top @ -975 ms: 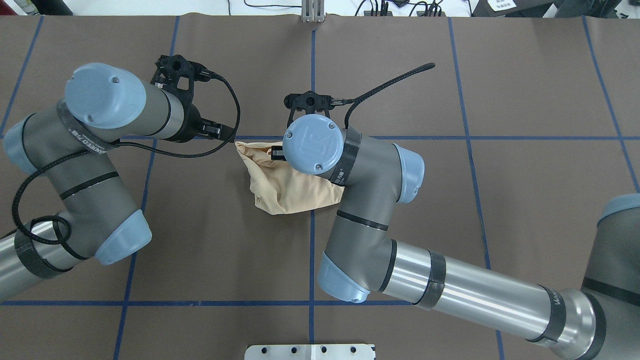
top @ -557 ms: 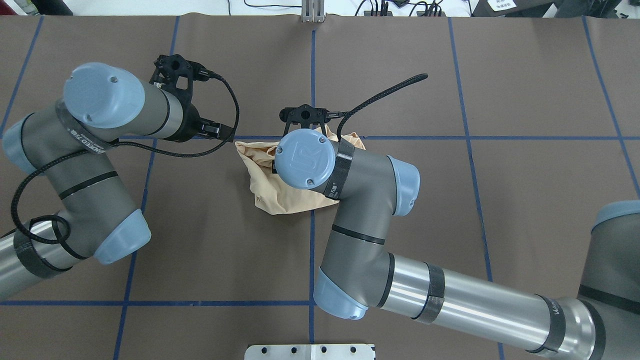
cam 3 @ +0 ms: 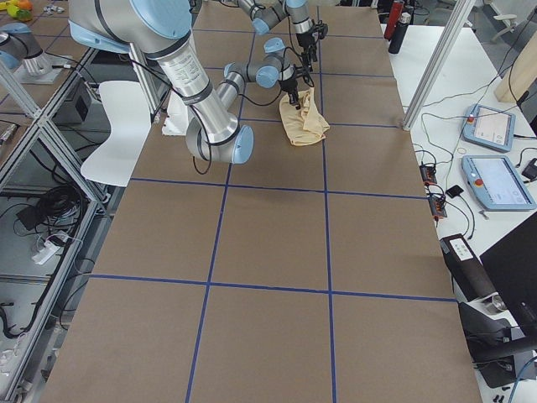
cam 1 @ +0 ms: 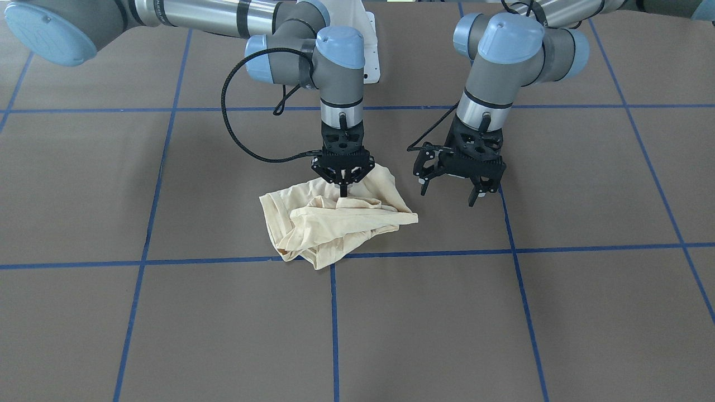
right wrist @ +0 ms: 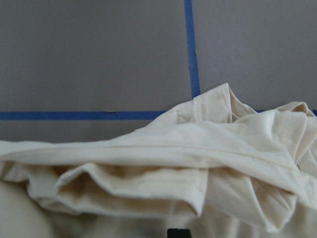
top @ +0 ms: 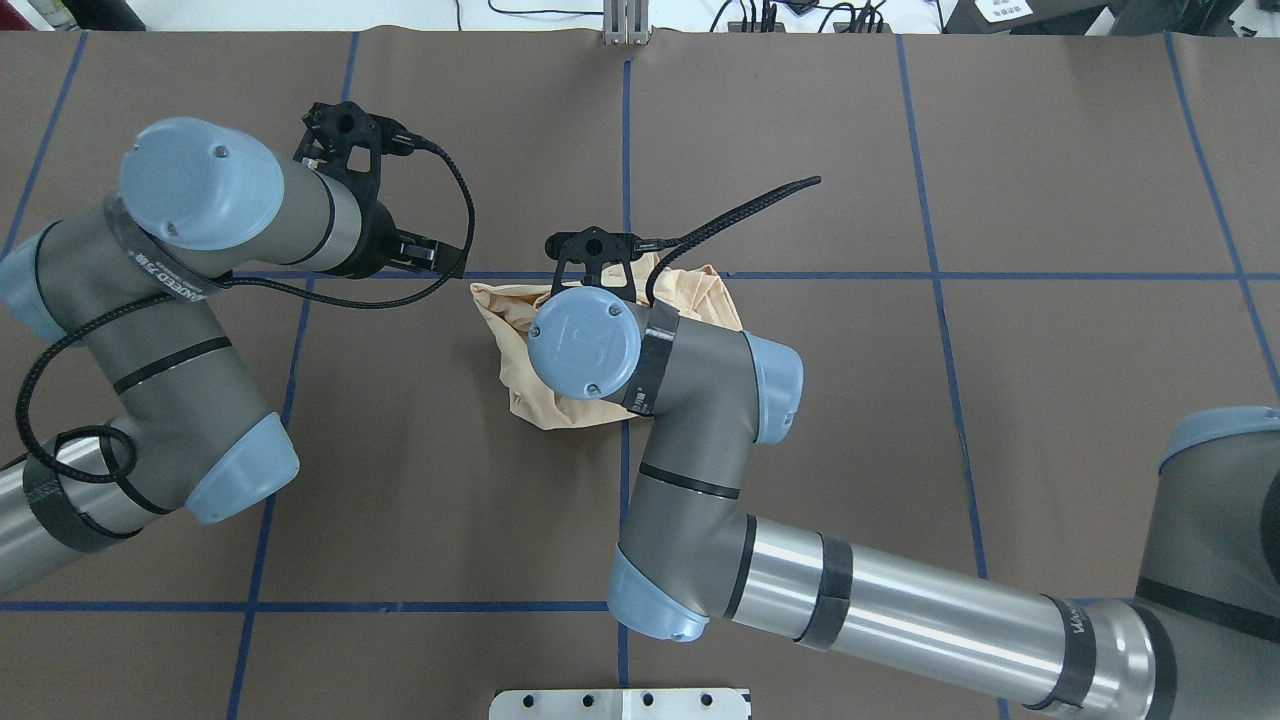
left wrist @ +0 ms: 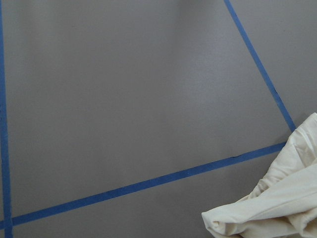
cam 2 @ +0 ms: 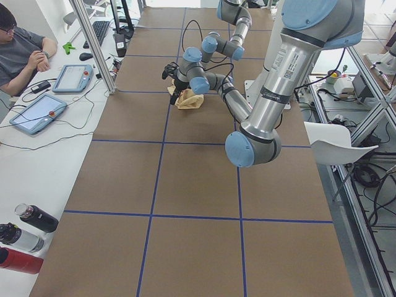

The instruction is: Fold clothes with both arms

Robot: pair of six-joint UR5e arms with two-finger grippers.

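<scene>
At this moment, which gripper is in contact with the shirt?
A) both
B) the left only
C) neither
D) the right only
D: the right gripper is pinched shut on the top of the crumpled shirt, while the left gripper hangs open above the table beside it, apart from the cloth.

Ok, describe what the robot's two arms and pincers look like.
Both the left arm and right arm are grey jointed tubes with silver sections, light blue round joint caps, black bands and braided black cables. The right arm's cap carries a UR logo. The left pincer and right pincer are black, skeletal and two-fingered.
</scene>
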